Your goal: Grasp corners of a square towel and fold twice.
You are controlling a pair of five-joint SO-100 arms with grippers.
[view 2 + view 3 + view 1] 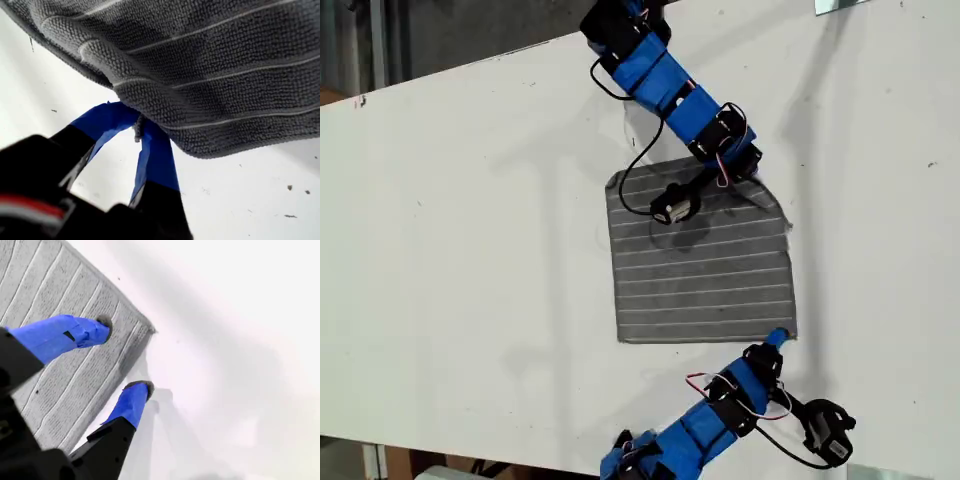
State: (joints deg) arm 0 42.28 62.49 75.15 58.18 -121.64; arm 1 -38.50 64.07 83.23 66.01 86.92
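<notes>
The grey striped towel (705,270) lies on the white table (470,250). Its corner at the upper right of the exterior view is bunched and raised off the surface. My first gripper (752,170) is shut on that corner (136,116), and the cloth (225,75) drapes over its blue fingers. My second gripper (778,338) is open at the towel's lower right corner (149,330) in the exterior view. One of its fingers (87,330) is over the flat cloth (75,375) and the other finger (132,400) is over bare table beside the edge.
The first arm's black wrist camera (672,205) and its cable hang over the towel's upper part. The second arm's camera (830,432) juts out near the table's front edge (520,452). Bare white table surrounds the towel.
</notes>
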